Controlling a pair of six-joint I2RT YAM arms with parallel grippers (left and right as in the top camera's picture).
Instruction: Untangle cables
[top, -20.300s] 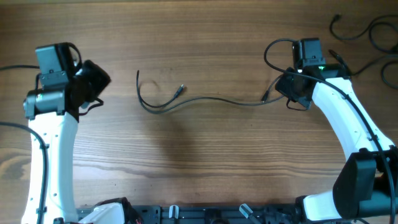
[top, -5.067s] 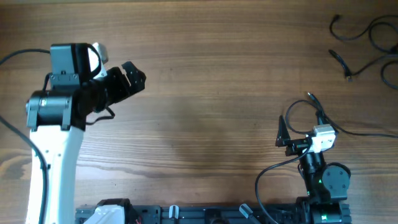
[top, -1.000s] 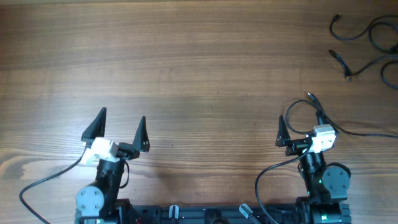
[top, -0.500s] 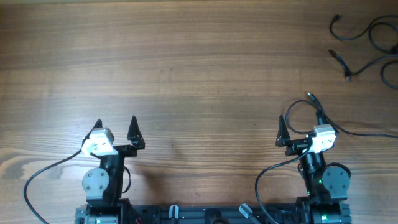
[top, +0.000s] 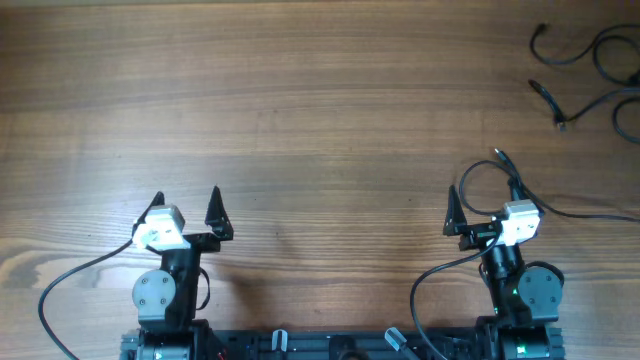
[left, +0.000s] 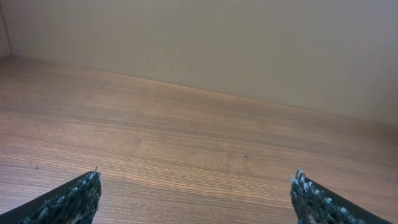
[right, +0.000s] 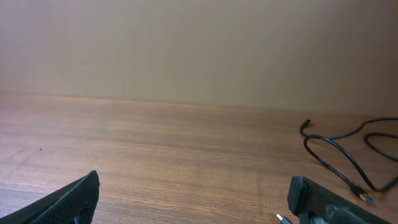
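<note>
Overhead: left pincer (top: 186, 200) wide open, holds nothing; right pincer (top: 483, 200) same (both at near edge); cables (top: 548, 97) lie on right side of tabletop (top: 320, 120).

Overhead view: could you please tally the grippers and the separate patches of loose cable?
Grippers: 2, the left gripper and right gripper, both open.
Cable patches: 2, the cable bunch far right and a lone strand beside the right gripper.
Total: 4

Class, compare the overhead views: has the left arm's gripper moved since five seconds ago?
Yes. The black two-finger left gripper has pulled back from the far left of the brown wooden table towards the black base rail at its near edge, jaws open.
</note>
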